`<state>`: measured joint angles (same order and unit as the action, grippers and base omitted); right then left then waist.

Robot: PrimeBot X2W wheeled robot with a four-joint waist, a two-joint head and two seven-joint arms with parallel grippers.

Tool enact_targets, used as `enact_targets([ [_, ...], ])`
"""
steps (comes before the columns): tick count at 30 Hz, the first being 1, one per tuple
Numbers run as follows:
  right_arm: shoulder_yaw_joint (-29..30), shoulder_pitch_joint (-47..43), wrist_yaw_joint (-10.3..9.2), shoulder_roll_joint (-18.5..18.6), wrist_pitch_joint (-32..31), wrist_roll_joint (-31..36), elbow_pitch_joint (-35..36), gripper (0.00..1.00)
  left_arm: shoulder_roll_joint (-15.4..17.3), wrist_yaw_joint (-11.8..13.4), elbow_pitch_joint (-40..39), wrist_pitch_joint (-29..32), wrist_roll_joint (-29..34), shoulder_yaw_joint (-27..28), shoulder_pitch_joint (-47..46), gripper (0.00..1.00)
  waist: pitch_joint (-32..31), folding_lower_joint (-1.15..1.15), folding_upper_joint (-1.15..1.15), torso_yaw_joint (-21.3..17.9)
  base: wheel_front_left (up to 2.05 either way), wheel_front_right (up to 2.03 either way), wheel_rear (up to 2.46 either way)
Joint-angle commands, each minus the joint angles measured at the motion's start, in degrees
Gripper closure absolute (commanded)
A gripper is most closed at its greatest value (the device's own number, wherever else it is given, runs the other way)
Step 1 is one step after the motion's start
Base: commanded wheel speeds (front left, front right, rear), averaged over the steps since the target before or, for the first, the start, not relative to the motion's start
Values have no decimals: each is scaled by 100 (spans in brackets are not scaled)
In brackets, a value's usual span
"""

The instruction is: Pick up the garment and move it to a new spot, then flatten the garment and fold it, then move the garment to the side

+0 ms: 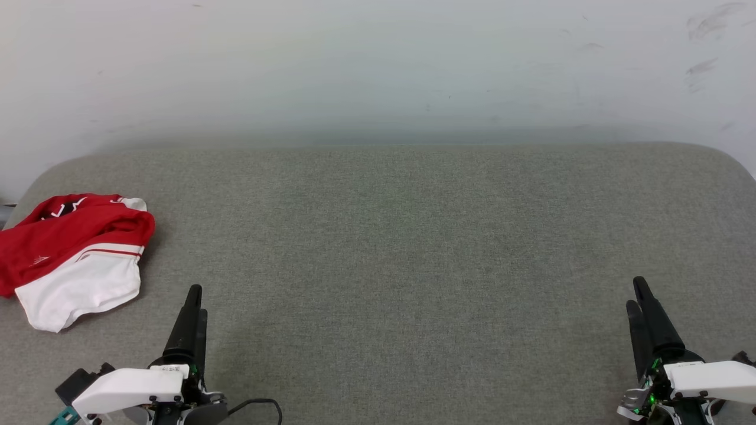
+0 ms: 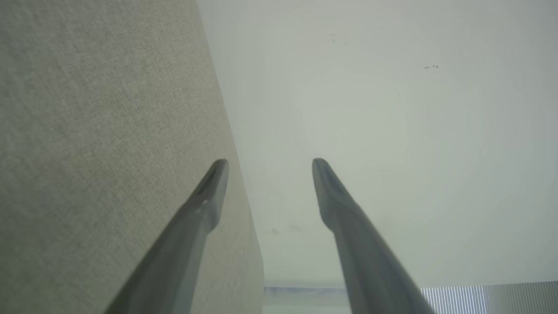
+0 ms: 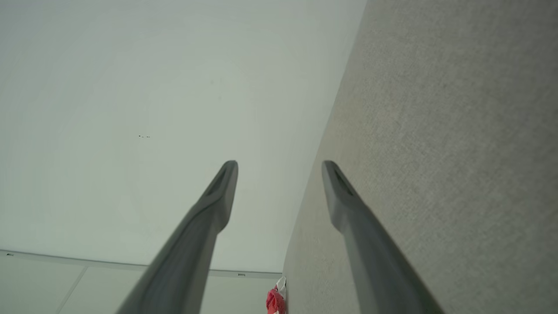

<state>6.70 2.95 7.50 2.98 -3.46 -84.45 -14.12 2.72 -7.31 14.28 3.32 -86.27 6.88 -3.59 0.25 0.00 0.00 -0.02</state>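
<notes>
Nearest you, at the lower left of the head view, your left gripper sits over the grey fabric surface, its two dark fingers pointing away toward the wall. From above they line up edge-on, one nearly hiding the other. The left wrist view settles the matter: the fingers stand well apart with nothing between them, one over the fabric, the other against the pale wall. At the lower right, your right gripper holds the mirror pose, well apart from the left one, and its own wrist view tells the same story (fingers spread wide, nothing in the gap).

A little farther out, ahead of the left gripper and off to its left, the garment lies crumpled in a heap at the left edge of the surface, apart from both grippers. Its red body is bunched on top, a white sleeve with a red stripe spreads toward you, and a bit of black-and-white lettering peeks out on the far side. In the right wrist view you catch it as a small red-and-white scrap low between the fingers.

Beyond it the surface runs back to rounded far corners, and the wall behind carries a few dark scuffs at the upper right.
</notes>
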Motion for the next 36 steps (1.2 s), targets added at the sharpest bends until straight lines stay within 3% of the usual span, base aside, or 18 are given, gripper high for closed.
enact_targets([
  [1, 38, 31, 0, 0, 72, 230, 175, 0, 11, 32, -182, -63, 235, 43, -101, 0, 1, 0, 0, 0, 0, 0, 0],
  [18, -106, -123, 0, -3, 484, 2438, 832, 0, 13, 577, -764, -475, 2314, -260, 8, 0, 14, 0, 0, 4, 0, 0, 0],
  [36, -277, -310, 0, -5, 849, 4294, 1056, 0, 15, 900, -930, -836, 4151, -528, 139, 0, 6, 0, 0, 27, 0, 0, 0],
])
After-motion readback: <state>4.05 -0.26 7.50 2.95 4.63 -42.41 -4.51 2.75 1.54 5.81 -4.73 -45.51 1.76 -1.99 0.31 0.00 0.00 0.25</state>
